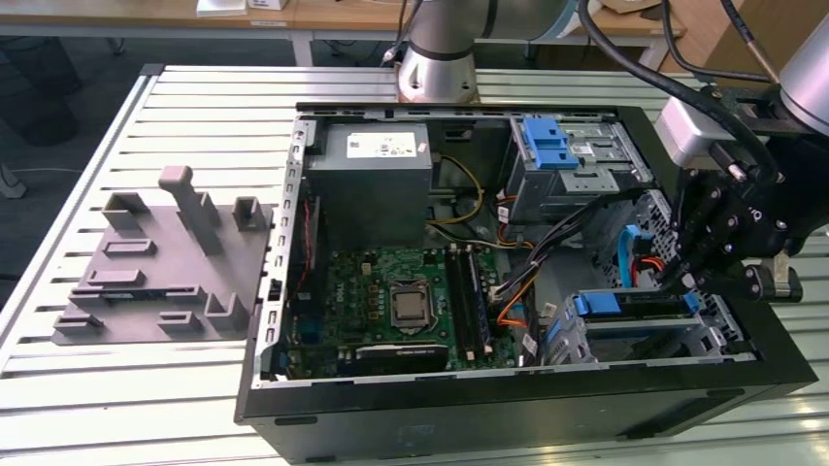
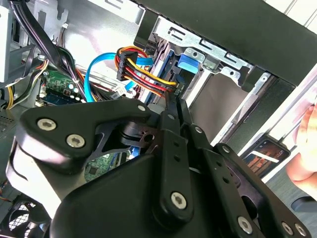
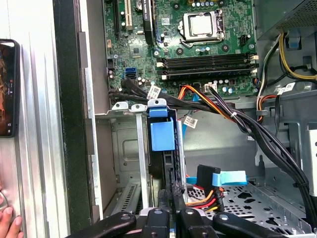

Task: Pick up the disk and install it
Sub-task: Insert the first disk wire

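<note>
Black gripper (image 3: pixel 173 210) over one disk (image 3: pixel 162 135) seated in its bay (image 3: pixel 124 144).

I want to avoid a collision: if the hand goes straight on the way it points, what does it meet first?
Probably the flat disk with blue plastic rails, seated on edge in the silver metal bay directly ahead of the hand; depth is unclear.

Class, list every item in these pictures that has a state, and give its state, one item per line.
computer case: lying on its side, side panel off, inside exposed.
disk: standing on edge inside the lower bay, not lying loose.
gripper: down inside the case, right at the disk's edge.
processor: bare in its socket, no cooler over it.
</note>
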Robot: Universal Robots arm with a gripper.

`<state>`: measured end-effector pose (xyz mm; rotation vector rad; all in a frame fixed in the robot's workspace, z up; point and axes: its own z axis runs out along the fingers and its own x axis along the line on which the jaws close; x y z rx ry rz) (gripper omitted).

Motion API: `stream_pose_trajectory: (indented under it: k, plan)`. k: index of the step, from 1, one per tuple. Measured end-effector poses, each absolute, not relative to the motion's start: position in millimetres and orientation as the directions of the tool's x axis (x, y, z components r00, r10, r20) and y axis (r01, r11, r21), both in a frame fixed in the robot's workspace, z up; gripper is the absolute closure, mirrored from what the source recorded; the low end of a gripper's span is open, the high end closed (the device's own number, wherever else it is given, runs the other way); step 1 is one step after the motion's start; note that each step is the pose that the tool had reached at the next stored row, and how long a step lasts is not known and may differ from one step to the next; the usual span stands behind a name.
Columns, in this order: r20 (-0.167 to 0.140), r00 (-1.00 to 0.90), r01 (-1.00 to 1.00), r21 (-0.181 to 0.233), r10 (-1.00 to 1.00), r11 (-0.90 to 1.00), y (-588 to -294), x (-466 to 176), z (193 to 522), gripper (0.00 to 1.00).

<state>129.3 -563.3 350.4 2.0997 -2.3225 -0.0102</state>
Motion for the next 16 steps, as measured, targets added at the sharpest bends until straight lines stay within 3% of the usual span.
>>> stream_pose_trajectory:
  k: [6,7,16]
  plan:
    - [0.004,-0.101,-0.995,0.012,-0.995,0.101,-563.3,129.3,350.5,0.75]
    - [0.004,-0.101,-0.995,0.012,-0.995,0.101,-563.3,129.3,350.5,0.69]
    - [0.003,-0.101,-0.995,0.012,-0.995,0.101,-560.4,129.3,350.5,0.69]
